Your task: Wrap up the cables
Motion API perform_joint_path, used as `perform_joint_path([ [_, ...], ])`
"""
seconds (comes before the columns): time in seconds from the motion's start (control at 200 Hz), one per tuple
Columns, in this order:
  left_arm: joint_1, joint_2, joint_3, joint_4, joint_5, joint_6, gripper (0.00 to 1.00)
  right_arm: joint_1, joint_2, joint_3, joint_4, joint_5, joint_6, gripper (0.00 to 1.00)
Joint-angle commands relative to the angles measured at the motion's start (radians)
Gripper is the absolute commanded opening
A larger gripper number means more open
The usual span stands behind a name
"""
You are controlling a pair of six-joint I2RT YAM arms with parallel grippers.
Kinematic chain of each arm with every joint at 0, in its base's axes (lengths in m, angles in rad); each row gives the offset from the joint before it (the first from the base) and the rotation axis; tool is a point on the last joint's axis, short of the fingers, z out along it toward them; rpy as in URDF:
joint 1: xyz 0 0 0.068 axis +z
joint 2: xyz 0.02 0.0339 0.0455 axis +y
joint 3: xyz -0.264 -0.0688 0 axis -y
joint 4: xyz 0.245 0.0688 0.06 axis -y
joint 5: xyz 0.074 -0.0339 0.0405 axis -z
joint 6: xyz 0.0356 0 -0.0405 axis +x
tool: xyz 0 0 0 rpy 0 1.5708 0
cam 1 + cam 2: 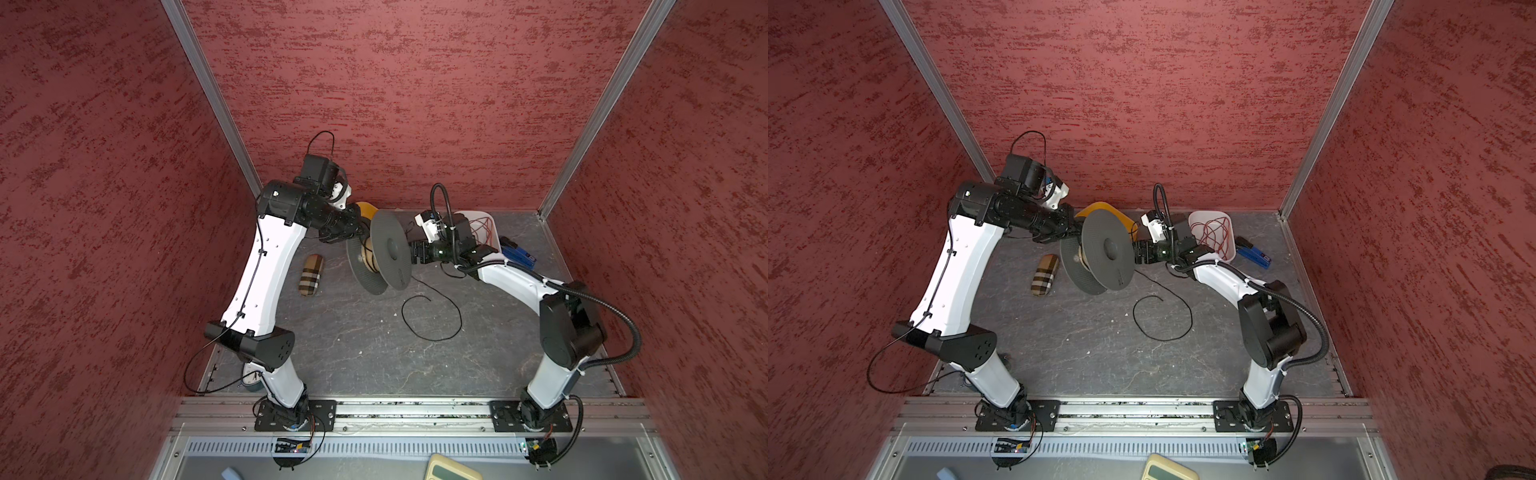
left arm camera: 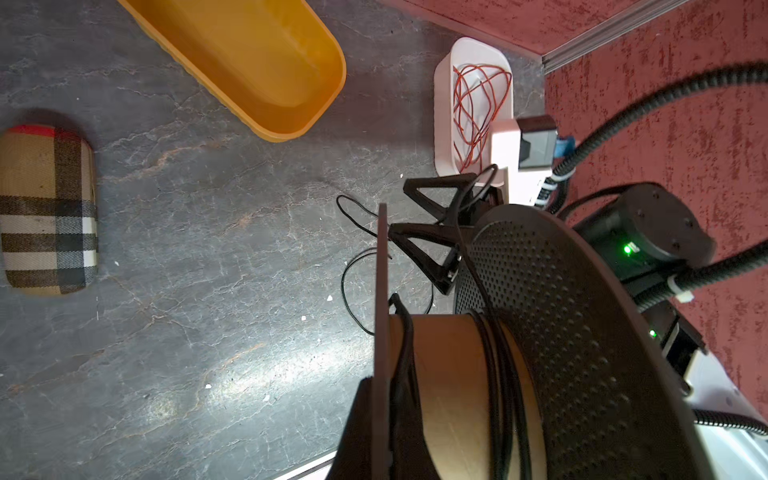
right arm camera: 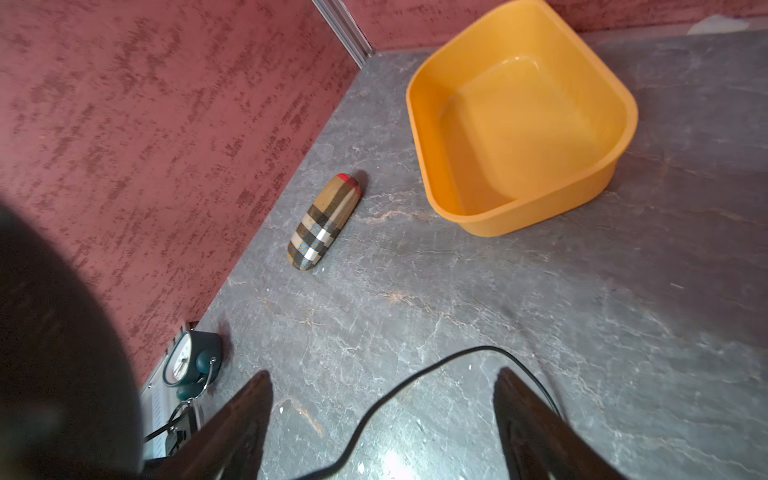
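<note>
Right wrist view: cable (image 3: 484,347) slack inside open right claw (image 3: 383,372), seemingly untouched; left claw (image 2: 380,415) gripping spool (image 2: 561,332).

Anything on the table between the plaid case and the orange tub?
Nothing. In the right wrist view the grey table between the plaid case and the orange tub is bare.

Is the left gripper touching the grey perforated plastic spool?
Touching. The left wrist view shows the left gripper shut on one flange of the grey spool, with a finger pressed to each face.
</note>
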State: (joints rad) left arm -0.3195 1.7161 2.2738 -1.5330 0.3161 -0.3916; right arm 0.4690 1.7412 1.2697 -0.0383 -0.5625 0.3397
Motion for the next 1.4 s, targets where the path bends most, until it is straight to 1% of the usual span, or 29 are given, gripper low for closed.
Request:
perform_joint_path([
  [0.0,0.007,-0.032,0.009,0.031,0.043,-0.043,0.00,-0.010,-0.094,-0.064,0.128,-0.011,0.012,0.84],
  [0.125,0.019,-0.026,0.010,0.029,0.061,-0.063,0.00,-0.010,-0.151,-0.142,0.169,-0.026,0.007,0.84],
  [0.271,0.017,-0.024,0.012,0.044,0.083,-0.072,0.00,-0.011,-0.161,-0.171,0.177,-0.038,-0.003,0.84],
  [0.426,0.018,-0.019,0.010,0.048,0.096,-0.077,0.00,-0.010,-0.132,-0.174,0.236,-0.107,0.035,0.84],
  [0.631,0.017,-0.021,0.006,0.061,0.108,-0.089,0.00,-0.009,-0.077,-0.164,0.348,-0.229,0.128,0.82],
  [0.877,0.016,-0.018,0.001,0.080,0.118,-0.100,0.00,0.002,-0.006,-0.121,0.384,-0.303,0.185,0.75],
  [0.972,0.016,-0.011,0.003,0.091,0.130,-0.108,0.00,0.003,0.013,-0.113,0.386,-0.308,0.198,0.73],
  [1.082,0.018,-0.006,0.013,0.091,0.133,-0.112,0.00,0.003,0.032,-0.106,0.374,-0.299,0.208,0.62],
  [1.142,0.020,-0.004,0.015,0.091,0.134,-0.112,0.00,0.003,0.039,-0.101,0.364,-0.295,0.210,0.53],
  [1.177,0.023,-0.004,0.015,0.090,0.133,-0.113,0.00,0.004,0.042,-0.099,0.359,-0.295,0.210,0.44],
  [1.232,0.034,-0.003,0.018,0.087,0.133,-0.115,0.00,0.003,0.046,-0.094,0.337,-0.290,0.202,0.23],
  [1.267,0.043,-0.001,0.021,0.085,0.133,-0.116,0.00,0.002,0.046,-0.092,0.324,-0.288,0.196,0.16],
  [1.328,0.060,-0.001,0.027,0.081,0.130,-0.120,0.00,0.002,0.042,-0.092,0.300,-0.284,0.183,0.07],
  [1.398,0.086,-0.001,0.036,0.084,0.105,-0.140,0.00,0.002,0.037,-0.087,0.248,-0.268,0.152,0.04],
])
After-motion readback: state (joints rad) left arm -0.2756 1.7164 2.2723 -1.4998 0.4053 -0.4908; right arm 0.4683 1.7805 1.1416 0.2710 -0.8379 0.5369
